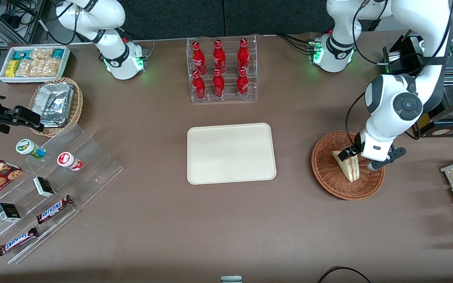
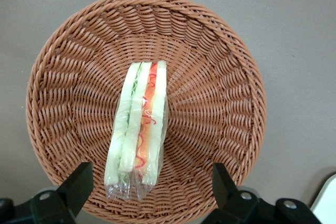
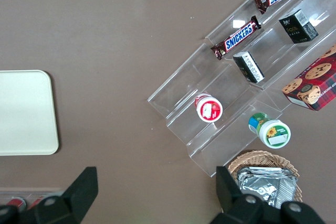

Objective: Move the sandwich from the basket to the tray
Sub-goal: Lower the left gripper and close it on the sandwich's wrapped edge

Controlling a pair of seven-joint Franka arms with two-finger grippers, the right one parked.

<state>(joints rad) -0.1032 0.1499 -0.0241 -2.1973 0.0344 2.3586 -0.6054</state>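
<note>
Gripper (image 2: 149,190) above basket (image 2: 220,72), jaws wide open, empty. Sandwich (image 2: 139,135) lies between them, long axis crossing jaw line. Tray (image 1: 231,153) bare, toward parked arm.

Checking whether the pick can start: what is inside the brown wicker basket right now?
Only the wrapped sandwich lies in the basket, on its edge. The hand hovers open above it. The weave under the sandwich is covered.
</note>
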